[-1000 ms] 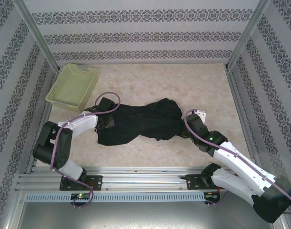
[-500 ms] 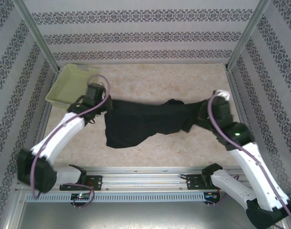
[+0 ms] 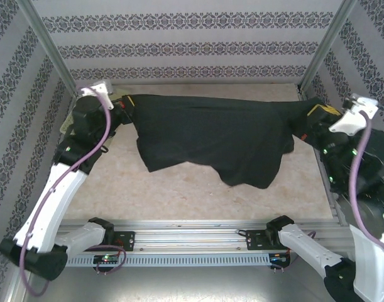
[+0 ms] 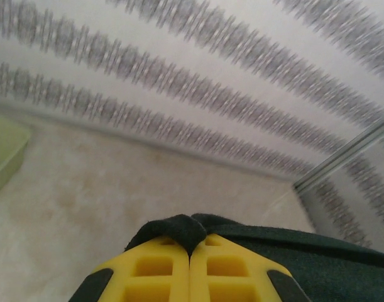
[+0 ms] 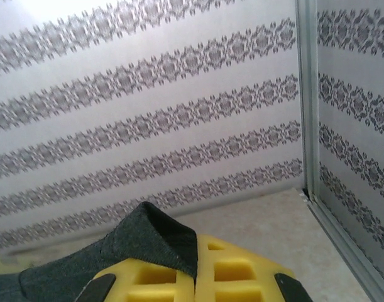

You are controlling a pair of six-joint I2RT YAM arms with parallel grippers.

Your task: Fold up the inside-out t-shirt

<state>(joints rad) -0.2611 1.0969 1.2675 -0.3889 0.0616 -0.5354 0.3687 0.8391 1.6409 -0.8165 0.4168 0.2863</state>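
The black inside-out t-shirt (image 3: 210,135) hangs stretched in the air between both arms, sagging toward the table in the middle. At the far left my left gripper (image 3: 124,104) is shut on one end of it. Its yellow fingers (image 4: 154,270) pinch a fold of the t-shirt (image 4: 179,229). Far right, my right gripper (image 3: 312,113) is shut on the other end. There the yellow fingers (image 5: 242,277) clamp a raised corner of the t-shirt (image 5: 141,242).
A pale yellow-green basket (image 3: 67,124) sits at the far left behind the left arm; its edge (image 4: 3,154) appears in the left wrist view. Patterned walls enclose the table (image 3: 179,189) on three sides. A metal rail (image 3: 192,242) runs along the near edge.
Both arms rose and spread apart, lifting the t-shirt off the table and stretching it wide. The left gripper closed on the fabric during this second.
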